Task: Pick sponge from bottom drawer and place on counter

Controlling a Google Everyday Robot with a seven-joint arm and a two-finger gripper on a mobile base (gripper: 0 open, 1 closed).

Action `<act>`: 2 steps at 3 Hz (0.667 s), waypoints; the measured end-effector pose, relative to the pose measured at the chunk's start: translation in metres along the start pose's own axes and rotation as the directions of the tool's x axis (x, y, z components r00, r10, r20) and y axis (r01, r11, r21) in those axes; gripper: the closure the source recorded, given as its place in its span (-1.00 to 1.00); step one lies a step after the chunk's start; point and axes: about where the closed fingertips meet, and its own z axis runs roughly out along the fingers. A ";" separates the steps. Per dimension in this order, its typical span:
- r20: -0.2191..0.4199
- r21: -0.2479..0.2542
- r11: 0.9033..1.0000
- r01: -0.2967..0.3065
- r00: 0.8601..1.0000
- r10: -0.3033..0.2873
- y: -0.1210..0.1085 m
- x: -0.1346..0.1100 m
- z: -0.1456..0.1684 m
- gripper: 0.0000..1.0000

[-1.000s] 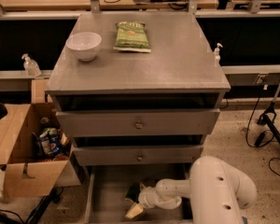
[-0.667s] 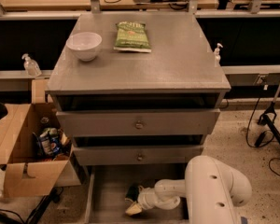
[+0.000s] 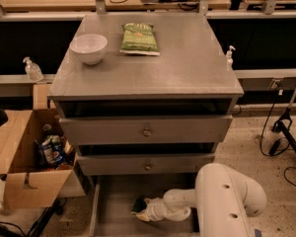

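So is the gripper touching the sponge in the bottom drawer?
Cannot tell: the camera view shows the gripper in the bottom drawer right at the sponge, contact hidden.

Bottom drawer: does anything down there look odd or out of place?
Nothing stands out. The bottom drawer is pulled open, and the end effector is low inside it at the sponge; nothing looks spilled or broken.

No text legible (gripper (image 3: 142, 210) in bottom drawer (image 3: 115, 197)).
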 end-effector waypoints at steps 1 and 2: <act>0.000 0.000 1.000 0.000 1.000 0.000 0.000 0.000 0.000 1.00; 0.051 -0.025 1.000 -0.003 0.999 0.004 0.001 -0.002 -0.011 1.00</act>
